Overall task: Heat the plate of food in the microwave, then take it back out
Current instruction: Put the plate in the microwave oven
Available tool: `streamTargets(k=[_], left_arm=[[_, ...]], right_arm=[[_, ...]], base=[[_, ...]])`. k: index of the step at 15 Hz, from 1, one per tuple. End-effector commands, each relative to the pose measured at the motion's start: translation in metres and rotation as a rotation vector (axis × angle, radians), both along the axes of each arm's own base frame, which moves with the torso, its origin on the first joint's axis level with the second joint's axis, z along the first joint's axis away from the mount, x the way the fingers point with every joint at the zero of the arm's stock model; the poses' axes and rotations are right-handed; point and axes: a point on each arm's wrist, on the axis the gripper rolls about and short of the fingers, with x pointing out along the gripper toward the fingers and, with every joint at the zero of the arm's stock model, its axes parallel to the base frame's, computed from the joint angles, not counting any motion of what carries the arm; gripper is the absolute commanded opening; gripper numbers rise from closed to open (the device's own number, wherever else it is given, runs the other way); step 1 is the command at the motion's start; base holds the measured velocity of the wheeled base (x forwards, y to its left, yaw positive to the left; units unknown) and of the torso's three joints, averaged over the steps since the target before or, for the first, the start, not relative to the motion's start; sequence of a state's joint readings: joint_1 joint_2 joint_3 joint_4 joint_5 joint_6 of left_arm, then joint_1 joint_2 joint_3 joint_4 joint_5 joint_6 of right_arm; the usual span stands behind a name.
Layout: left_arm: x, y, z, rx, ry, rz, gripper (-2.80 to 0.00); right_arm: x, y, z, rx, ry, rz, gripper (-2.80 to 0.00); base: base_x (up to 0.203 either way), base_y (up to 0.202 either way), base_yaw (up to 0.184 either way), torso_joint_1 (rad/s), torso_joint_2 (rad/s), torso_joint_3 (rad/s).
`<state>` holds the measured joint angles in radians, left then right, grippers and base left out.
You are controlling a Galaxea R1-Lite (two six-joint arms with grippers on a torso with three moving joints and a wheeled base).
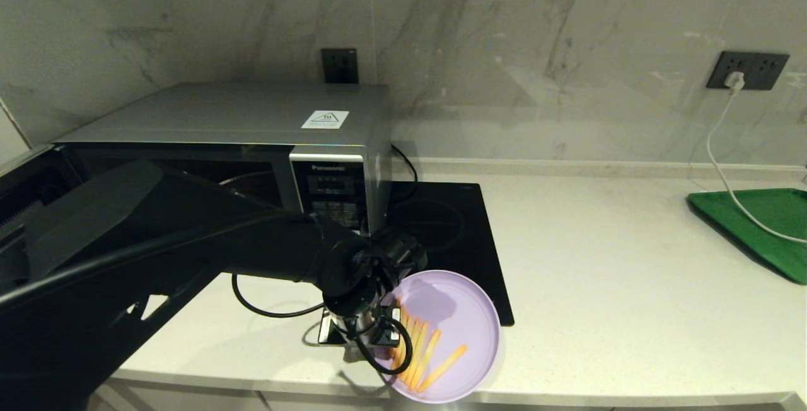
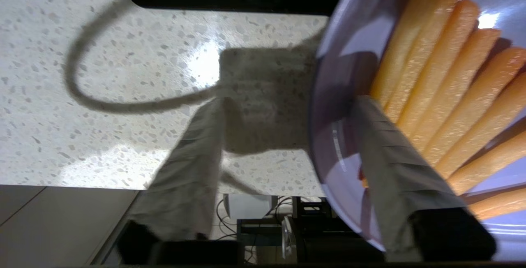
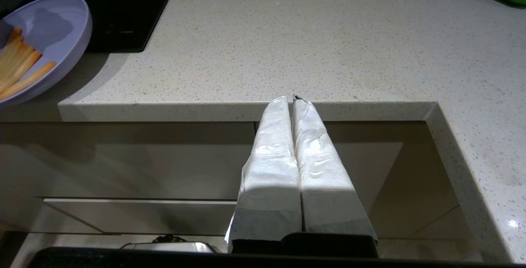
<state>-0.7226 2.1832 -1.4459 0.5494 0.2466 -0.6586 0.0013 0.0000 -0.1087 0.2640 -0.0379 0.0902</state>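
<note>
The lilac plate of food (image 1: 454, 310) lies at the counter's front edge, its near side overhanging, partly on the hob's corner. Orange-yellow fries (image 1: 422, 351) lie on its left half. My left gripper (image 1: 378, 332) is at the plate's left rim, open. In the left wrist view the gripper (image 2: 289, 99) straddles the plate (image 2: 341, 95) rim: one finger (image 2: 193, 169) over the counter, the other (image 2: 390, 157) over the plate beside the fries (image 2: 444, 95). The silver microwave (image 1: 252, 115) stands behind, its front mostly hidden by my left arm. My right gripper (image 3: 292, 97) is shut and empty, above and just in front of the counter edge.
A flat black induction hob (image 1: 454, 222) sits right of the microwave. A green tray (image 1: 763, 222) lies at the far right, with a white cable (image 1: 719, 165) running over it from a wall socket (image 1: 747, 70). A black cable loops on the counter beside my left wrist.
</note>
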Motion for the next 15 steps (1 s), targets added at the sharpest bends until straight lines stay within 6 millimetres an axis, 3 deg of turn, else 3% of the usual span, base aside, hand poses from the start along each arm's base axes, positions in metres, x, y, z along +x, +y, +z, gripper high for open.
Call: streamTargets(k=[1,8,15], left_arm=[[-0.002,-0.002,-0.001,0.002,0.006,0.001,-2.80],[-0.004,-0.008,0.003,-0.037,-0.022,0.005,-2.80],[-0.013,0.000,0.023,-0.172,0.033,0.001,-2.80]], right_arm=[[0.000,0.000,0.000,0.000,0.001,0.000,-2.80],[0.000,0.000,0.000,0.000,0.003,0.000,-2.80],[0.000,0.000,0.000,0.000,0.003,0.000,-2.80]], base=[[0.000,0.000,0.000,0.000,0.00,0.000],[0.000,0.000,0.000,0.000,0.00,0.000],[0.000,0.000,0.000,0.000,0.00,0.000]])
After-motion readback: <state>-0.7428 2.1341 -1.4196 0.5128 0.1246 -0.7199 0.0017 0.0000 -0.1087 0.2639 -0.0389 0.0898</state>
